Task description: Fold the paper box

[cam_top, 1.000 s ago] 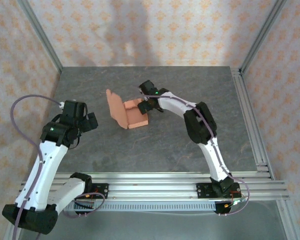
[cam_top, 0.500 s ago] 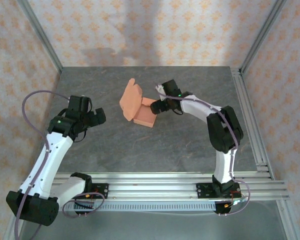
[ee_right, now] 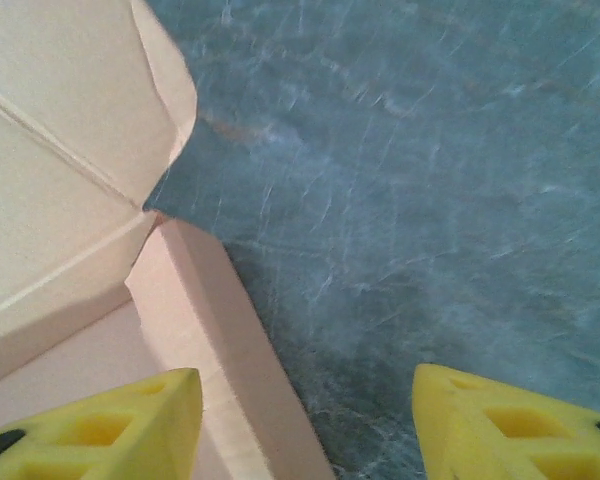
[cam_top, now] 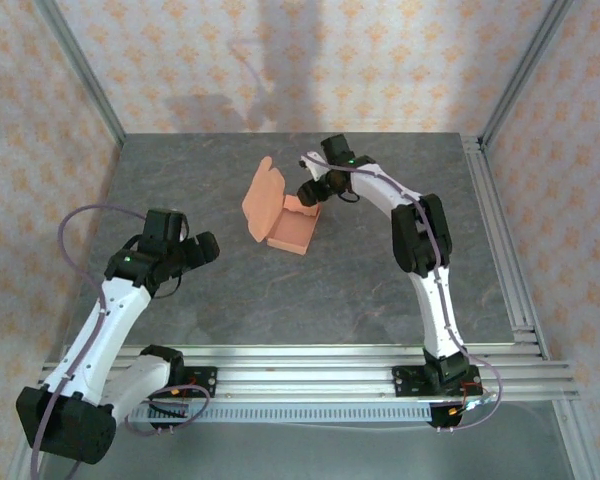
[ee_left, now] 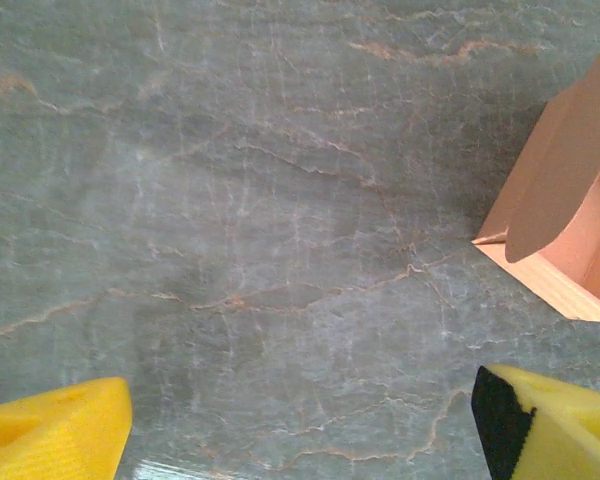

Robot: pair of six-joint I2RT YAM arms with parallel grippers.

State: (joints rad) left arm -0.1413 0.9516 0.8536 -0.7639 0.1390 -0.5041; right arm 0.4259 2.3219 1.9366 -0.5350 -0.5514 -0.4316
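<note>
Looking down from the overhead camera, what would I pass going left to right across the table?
left gripper → paper box → right gripper, at the box's back wall → metal rail along the table's right edge

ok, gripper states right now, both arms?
Left gripper: open, holding nothing.
Right gripper: open, straddling a side wall of the half-folded salmon-orange paper box, not yet gripping it.

No readable text, label, brand, number or sign is being shown. The paper box (cam_top: 290, 232) is being seen as plain card, the table (cam_top: 280, 290) as unmarked stone-grey, the wallpaper (cam_top: 380, 60) as ornament-patterned.
</note>
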